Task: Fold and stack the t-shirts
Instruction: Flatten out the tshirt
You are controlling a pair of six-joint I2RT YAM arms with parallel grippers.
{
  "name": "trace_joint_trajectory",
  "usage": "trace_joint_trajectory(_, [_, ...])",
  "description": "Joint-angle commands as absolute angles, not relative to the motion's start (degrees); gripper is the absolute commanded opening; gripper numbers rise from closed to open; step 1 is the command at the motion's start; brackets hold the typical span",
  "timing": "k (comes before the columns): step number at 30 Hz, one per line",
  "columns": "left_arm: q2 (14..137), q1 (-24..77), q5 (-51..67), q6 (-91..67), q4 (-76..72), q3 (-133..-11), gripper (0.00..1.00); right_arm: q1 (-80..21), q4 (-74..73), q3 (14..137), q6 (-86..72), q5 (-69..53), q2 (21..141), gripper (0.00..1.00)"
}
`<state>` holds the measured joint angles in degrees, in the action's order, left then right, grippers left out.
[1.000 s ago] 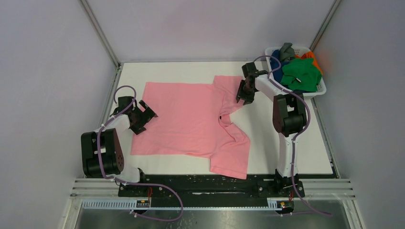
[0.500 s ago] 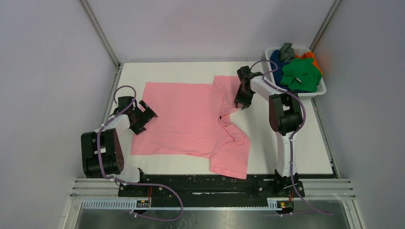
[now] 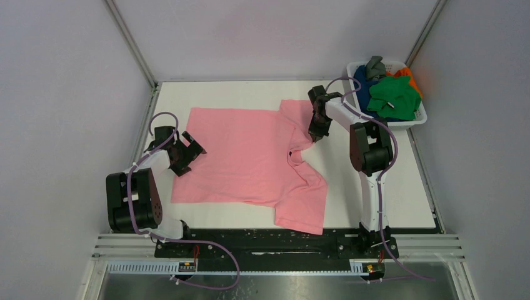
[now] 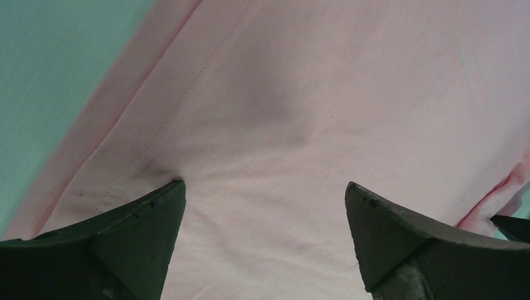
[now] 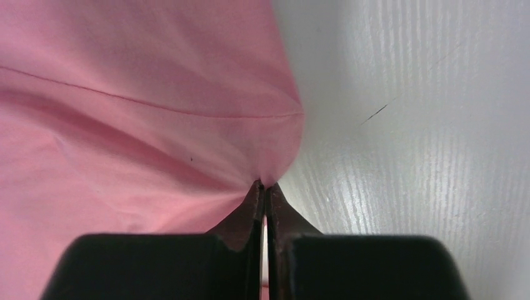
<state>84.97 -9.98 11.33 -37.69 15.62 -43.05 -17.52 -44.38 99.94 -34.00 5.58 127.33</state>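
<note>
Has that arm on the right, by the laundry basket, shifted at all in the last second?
Yes. The right gripper has slid a little toward the front of the table, away from the white basket, and its jaws now pinch the pink t-shirt at its edge.

A white table lies under the jaws of the right gripper. Just right of the right jaws its surface shows fine pale streaks. Up and left of the left jaws runs a greenish strip, probably the same table under a colour cast. A white slatted basket stands beyond and right of the right jaws. Pale walls rise on each side.
</note>
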Motion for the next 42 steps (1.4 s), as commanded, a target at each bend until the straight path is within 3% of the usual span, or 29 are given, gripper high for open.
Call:
trace_joint_trajectory(1, [85.43, -9.93, 10.05, -36.57, 16.08, -44.73, 0.99, -17.80, -50.36, 106.32, -29.43, 10.58, 128.32, 0.00])
trace_joint_trajectory(20, [86.93, -9.95, 9.10, -35.98, 16.51, -45.44, 0.99, -13.04, -61.65, 135.57, 0.27, 30.86, 141.05, 0.00])
trace_joint_trajectory(21, [86.98, -9.93, 9.18, -35.96, 16.48, -45.52, 0.99, -13.01, -60.98, 136.15, 2.21, 32.17, 141.50, 0.03])
trace_joint_trajectory(25, [87.14, -9.93, 9.63, -35.97, 16.30, -45.57, 0.99, -13.01, -59.87, 137.12, 4.16, 35.61, 141.66, 0.52])
trace_joint_trajectory(28, [87.08, -9.93, 10.45, -36.01, 16.12, -45.62, 0.99, -13.01, -60.29, 134.30, 1.07, 32.66, 137.82, 0.70])
trace_joint_trajectory(29, [86.97, -9.93, 10.83, -35.96, 16.00, -45.54, 0.99, -13.04, -60.19, 132.22, -0.39, 30.92, 135.77, 0.83])
trace_joint_trajectory(31, [86.53, -9.80, 11.81, -36.08, 15.78, -45.32, 0.99, -13.09, -60.04, 127.59, -4.45, 26.48, 130.66, 0.98])
trace_joint_trajectory(34, [85.07, -9.18, 12.54, -36.43, 15.35, -44.85, 0.99, -13.48, -56.85, 115.60, -12.03, 18.09, 121.21, 1.00])
trace_joint_trajectory(37, [82.95, -8.41, 13.07, -36.97, 15.40, -44.58, 0.99, -15.61, -47.72, 94.23, -17.78, 9.45, 107.45, 0.99])
trace_joint_trajectory(42, [77.81, -6.34, 12.72, -39.30, 14.91, -43.70, 0.99, -23.45, -36.17, 71.20, -24.79, 0.63, 93.51, 0.99])
